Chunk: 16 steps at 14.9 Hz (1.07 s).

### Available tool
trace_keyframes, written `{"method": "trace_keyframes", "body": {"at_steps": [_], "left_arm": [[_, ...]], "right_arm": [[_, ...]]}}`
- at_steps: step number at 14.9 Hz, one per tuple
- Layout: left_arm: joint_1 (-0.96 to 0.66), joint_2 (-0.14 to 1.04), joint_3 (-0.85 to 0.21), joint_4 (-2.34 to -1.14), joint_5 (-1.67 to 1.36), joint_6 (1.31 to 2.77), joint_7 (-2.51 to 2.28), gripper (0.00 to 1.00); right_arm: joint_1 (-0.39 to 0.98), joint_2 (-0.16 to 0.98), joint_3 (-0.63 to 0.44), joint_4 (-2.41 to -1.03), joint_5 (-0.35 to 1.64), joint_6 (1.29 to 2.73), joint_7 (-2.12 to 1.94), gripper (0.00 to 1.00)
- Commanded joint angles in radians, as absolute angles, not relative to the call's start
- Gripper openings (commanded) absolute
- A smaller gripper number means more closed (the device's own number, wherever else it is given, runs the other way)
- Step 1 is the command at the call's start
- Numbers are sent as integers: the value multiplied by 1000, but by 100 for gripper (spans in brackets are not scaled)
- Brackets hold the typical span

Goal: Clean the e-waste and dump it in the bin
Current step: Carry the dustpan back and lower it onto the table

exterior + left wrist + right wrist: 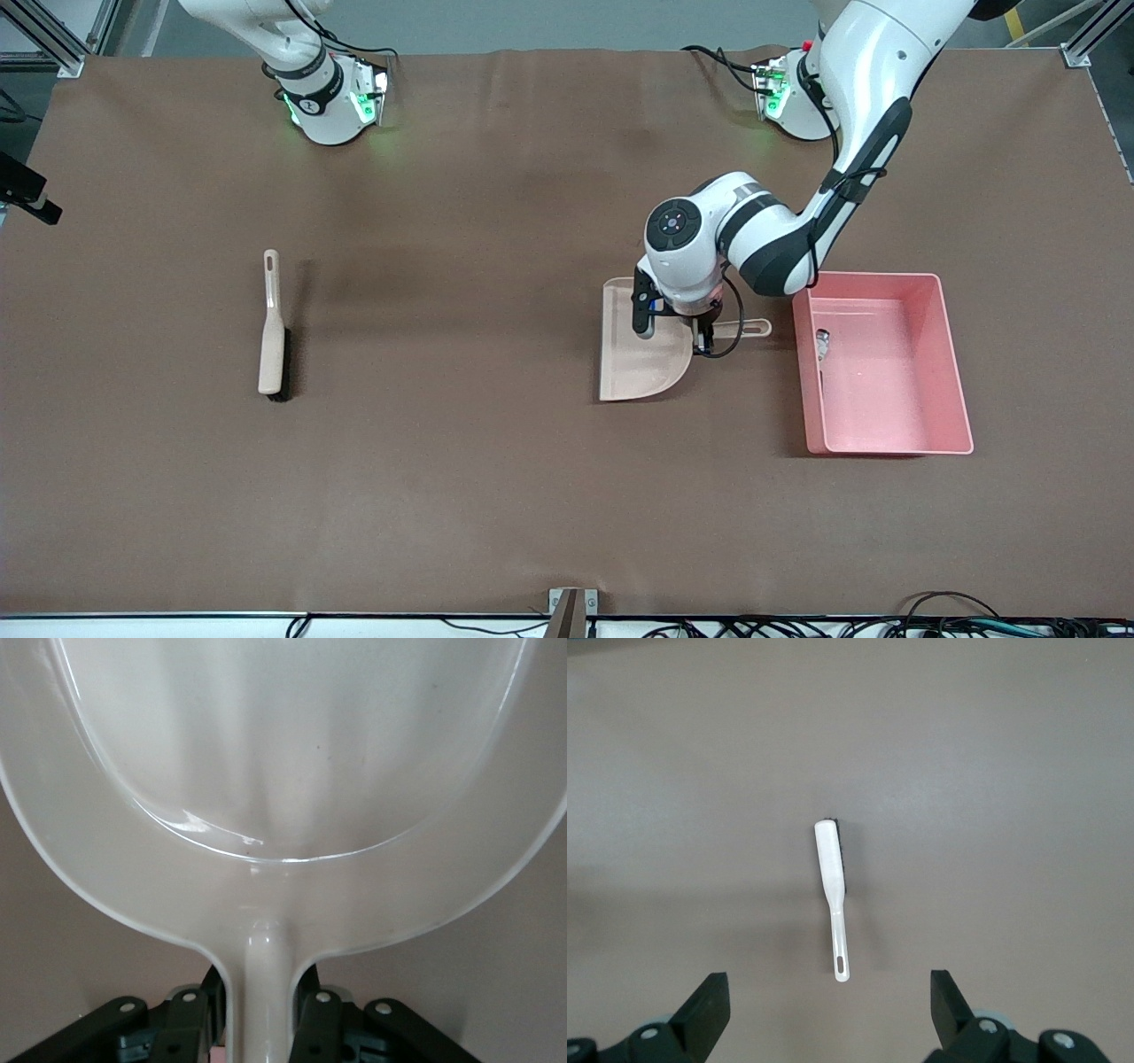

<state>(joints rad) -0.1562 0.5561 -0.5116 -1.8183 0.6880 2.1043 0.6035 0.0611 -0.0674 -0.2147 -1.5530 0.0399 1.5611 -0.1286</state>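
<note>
Left gripper (pixel 700 335) is clamping the beige plastic dustpan (pixel 640 354) by its handle.
Right gripper (pixel 831 1014) is hanging wide open over the beige brush (pixel 831 870); the pink rectangular plastic bin (pixel 948 354) is sitting at the dustpan's 3 o'clock.

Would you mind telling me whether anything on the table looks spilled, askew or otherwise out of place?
Nothing stands out. The brush lies flat toward the right arm's end. The left gripper is shut on the dustpan handle, beside the pink bin, which sits upright holding a small whitish piece. No debris shows on the cloth.
</note>
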Motion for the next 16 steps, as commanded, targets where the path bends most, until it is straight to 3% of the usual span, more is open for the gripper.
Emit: {"method": "trace_keyframes", "body": {"at_steps": [1,16], "left_arm": [[-175,583,-500,-1802,755,2117,511,12],[-230,617,-499,-1802,801,2148,535,16]], "right_arm": [[61,-60,-216,-1536,26,1554,-124,100],[61,-57,-216,-1536,28,1555,-123,100]]}}
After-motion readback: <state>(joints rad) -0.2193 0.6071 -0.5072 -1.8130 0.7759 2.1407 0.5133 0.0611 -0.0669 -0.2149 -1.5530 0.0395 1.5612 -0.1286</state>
